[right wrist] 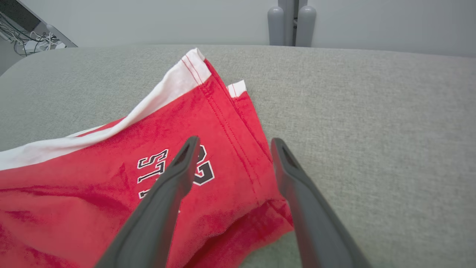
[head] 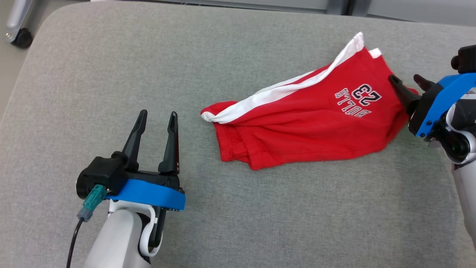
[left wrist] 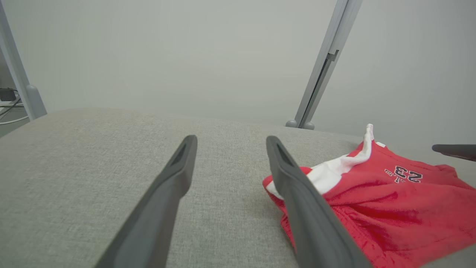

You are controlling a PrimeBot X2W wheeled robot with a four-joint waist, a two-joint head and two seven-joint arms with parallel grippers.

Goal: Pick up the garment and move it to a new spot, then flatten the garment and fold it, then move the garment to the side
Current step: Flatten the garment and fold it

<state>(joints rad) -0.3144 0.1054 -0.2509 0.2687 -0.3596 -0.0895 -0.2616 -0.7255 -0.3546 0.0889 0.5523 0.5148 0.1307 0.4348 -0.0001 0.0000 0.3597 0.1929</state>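
Observation:
A pair of red shorts (head: 305,119) with a white side stripe and a "23" print lies crumpled and partly folded on the grey cushion (head: 238,216). Its right edge lies under my right gripper (head: 407,79), which is open with nothing between its fingers. From the right wrist, the shorts (right wrist: 148,163) lie under the open right gripper (right wrist: 232,143). My left gripper (head: 158,116) is open over bare cushion, left of the waistband end. In the left wrist view the shorts (left wrist: 386,201) lie to the right of the left gripper (left wrist: 230,140).
The cushion's rounded left corner (head: 41,33) drops to the floor, where a castor wheel (head: 20,37) stands. A grey upright post (left wrist: 323,63) rises behind the cushion's far edge. Bare cushion stretches in front of and left of the shorts.

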